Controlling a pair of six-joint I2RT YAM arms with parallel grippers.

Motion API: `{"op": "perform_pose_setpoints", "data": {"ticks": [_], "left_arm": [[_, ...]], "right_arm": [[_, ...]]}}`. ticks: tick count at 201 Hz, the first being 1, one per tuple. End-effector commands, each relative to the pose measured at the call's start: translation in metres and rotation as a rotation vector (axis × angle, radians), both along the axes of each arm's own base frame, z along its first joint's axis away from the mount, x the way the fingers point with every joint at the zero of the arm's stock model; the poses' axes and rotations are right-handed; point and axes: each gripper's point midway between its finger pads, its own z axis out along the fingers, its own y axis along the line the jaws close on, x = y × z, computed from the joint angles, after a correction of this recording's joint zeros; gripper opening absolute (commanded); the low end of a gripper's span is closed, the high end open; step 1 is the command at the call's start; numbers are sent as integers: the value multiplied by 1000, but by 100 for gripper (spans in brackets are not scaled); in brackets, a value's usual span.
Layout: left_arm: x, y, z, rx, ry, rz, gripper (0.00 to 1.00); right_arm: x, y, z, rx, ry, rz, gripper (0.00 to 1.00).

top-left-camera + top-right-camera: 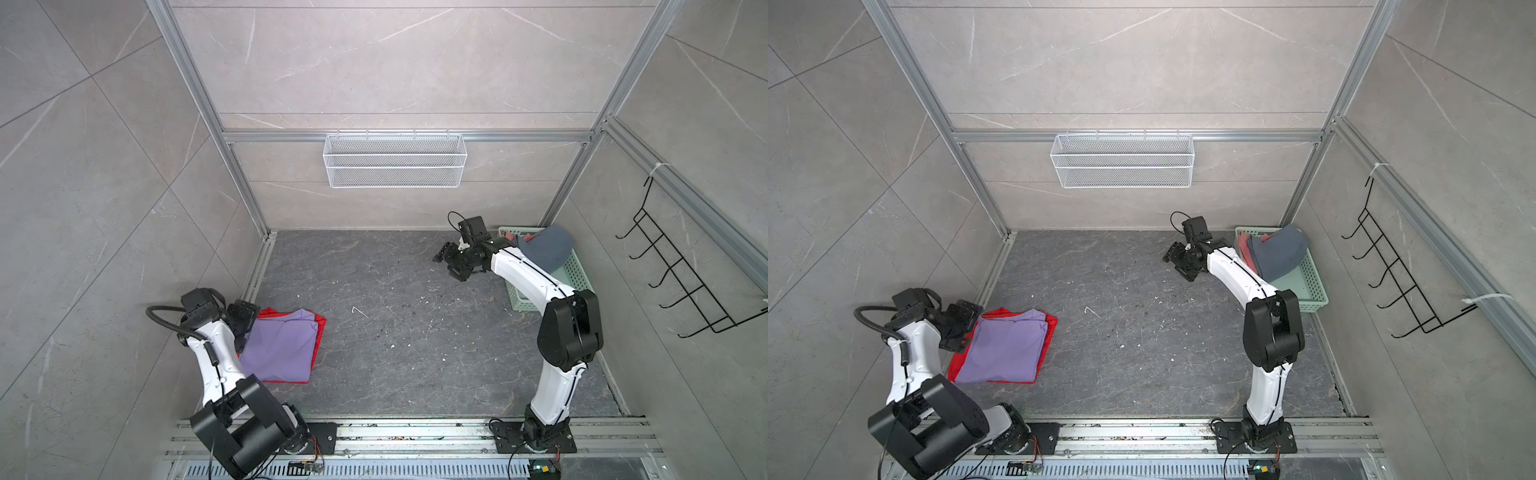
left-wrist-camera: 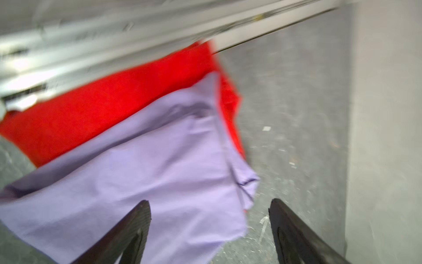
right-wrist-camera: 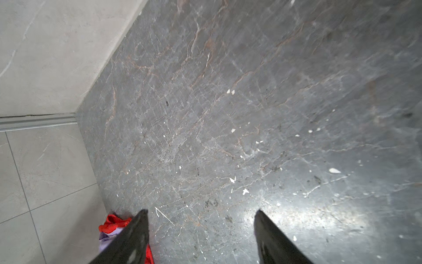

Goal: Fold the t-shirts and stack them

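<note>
1. Now my left hand (image 2: 210, 202) is released, fingers spread and empty, at the far left edge of the folded pile.
2. The purple t-shirt (image 1: 278, 349) lies folded on top of the red t-shirt (image 1: 321, 326), at the near left side of the desk (image 1: 395, 332).
3. My right hand (image 3: 201, 211) is released too, gripping nothing, over bare desk near the far right.
4. Just beside it, the green basket (image 1: 579, 270) holds a blue t-shirt (image 1: 544, 247) bulging over the rim, with a pink t-shirt (image 1: 1246, 251) tucked against it.
</note>
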Motion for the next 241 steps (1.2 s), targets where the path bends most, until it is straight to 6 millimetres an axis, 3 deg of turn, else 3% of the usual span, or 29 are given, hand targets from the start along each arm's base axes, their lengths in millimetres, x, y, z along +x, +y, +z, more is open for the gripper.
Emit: {"op": "perform_pose_setpoints", "data": {"ticks": [1, 17, 49, 77, 101, 131, 166, 196, 241], "left_arm": [[18, -30, 49, 118, -110, -188, 92], [30, -50, 70, 203, -140, -275, 99], [64, -100, 98, 307, -211, -469, 100], [92, -148, 107, 408, -288, -608, 100], [103, -169, 108, 462, -352, -660, 100], [103, -160, 106, 587, -403, -600, 100], [86, -137, 103, 800, -506, -512, 100], [74, -128, 59, 920, -433, -565, 100], [54, -101, 0, 997, -395, -420, 100]], "right_arm": [[-1, -28, 34, -137, -118, -17, 75], [-3, -46, 53, -225, -189, -37, 76], [-11, -85, 89, -399, -300, -96, 83], [-28, -117, 110, -543, -366, -156, 95], [-51, -150, 120, -683, -406, -221, 99], [-88, -193, 130, -864, -423, -322, 99], [-129, -228, 136, -991, -437, -434, 100], [-157, -249, 121, -1069, -382, -506, 100], [-181, -259, 96, -1015, -441, -600, 100]]}}
